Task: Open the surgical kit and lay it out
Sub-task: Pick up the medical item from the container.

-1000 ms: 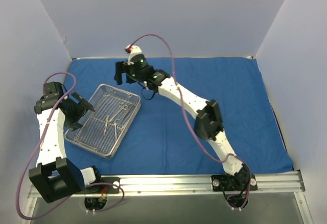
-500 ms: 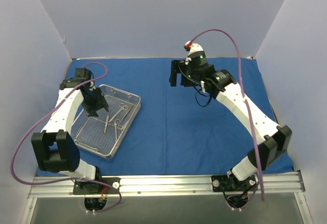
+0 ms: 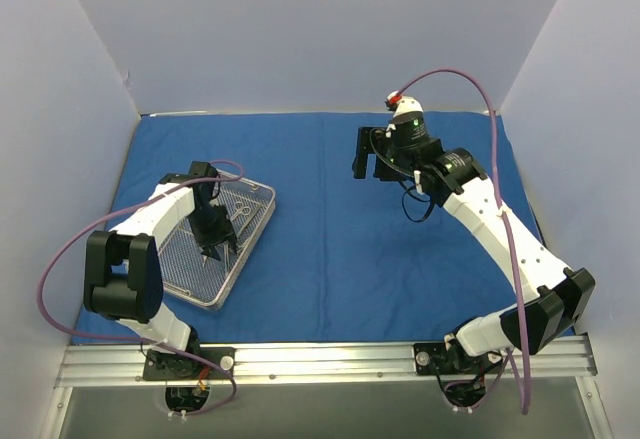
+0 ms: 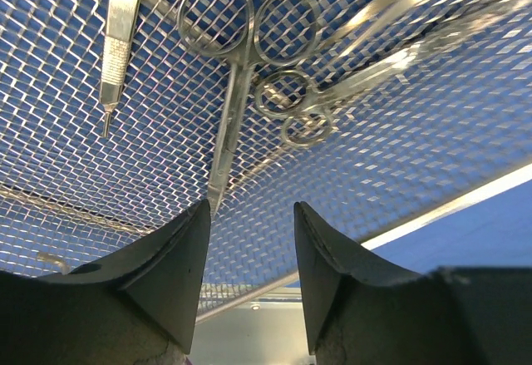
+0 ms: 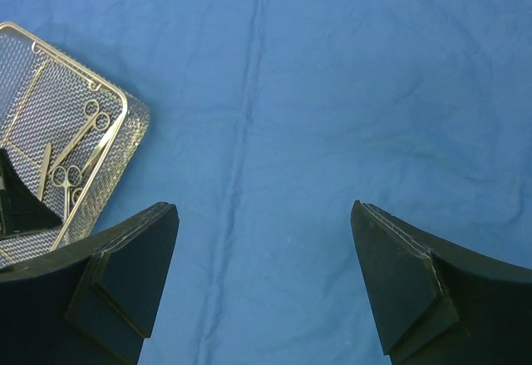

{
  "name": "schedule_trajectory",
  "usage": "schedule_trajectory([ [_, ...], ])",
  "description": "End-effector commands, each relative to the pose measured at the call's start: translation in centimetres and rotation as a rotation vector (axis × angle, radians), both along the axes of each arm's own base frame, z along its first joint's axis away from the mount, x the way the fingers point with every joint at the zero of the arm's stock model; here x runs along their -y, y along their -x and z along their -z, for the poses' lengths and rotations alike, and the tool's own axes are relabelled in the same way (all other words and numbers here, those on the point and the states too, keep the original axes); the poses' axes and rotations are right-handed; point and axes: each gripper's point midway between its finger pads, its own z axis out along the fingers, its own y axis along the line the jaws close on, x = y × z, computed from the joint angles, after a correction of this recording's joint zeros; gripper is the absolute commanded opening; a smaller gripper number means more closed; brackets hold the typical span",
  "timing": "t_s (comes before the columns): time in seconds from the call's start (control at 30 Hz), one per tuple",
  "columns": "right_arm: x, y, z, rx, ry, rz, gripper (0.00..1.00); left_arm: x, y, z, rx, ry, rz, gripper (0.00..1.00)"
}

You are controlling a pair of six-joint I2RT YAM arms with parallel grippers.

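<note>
Lying just ahead of parted left jaws: scissors point(image 4: 235, 91), inside mesh tray point(image 4: 465, 203).

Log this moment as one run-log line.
left gripper: open, low over scissors in mesh tray | right gripper: open, empty, above blue cloth | cloth: spread open

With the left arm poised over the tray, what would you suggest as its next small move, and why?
I would probably lower the left gripper and ease it forward until its open jaws straddle the shaft of the scissors. The jaws stand open just short of the scissors' tip, holding nothing, and the instruments lie in the wire-mesh tray, none on the blue cloth.
</note>
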Motion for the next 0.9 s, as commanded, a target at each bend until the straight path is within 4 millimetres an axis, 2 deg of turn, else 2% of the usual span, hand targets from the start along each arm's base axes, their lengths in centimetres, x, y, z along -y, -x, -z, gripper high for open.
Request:
schedule_trajectory([
  [0.0, 0.7, 0.4, -0.3, 0.006, -0.005, 0.031, 0.88, 0.0, -0.3, 1.0, 0.016, -0.008, -0.011, 0.51],
  [0.27, 0.6, 0.7, 0.4, -0.017, -0.008, 0.028, 0.88, -0.3, -0.7, 3.1, -0.019, -0.037, -0.008, 0.43],
  [0.7, 0.7, 0.6, 0.1, -0.026, 0.005, 0.026, 0.88, -0.8, 1.2, 7.3, -0.154, -0.044, -0.033, 0.42],
  [0.87, 0.7, 0.4, -0.1, -0.021, 0.012, 0.026, 0.88, -0.9, 1.1, 7.8, -0.154, -0.023, -0.045, 0.2],
])
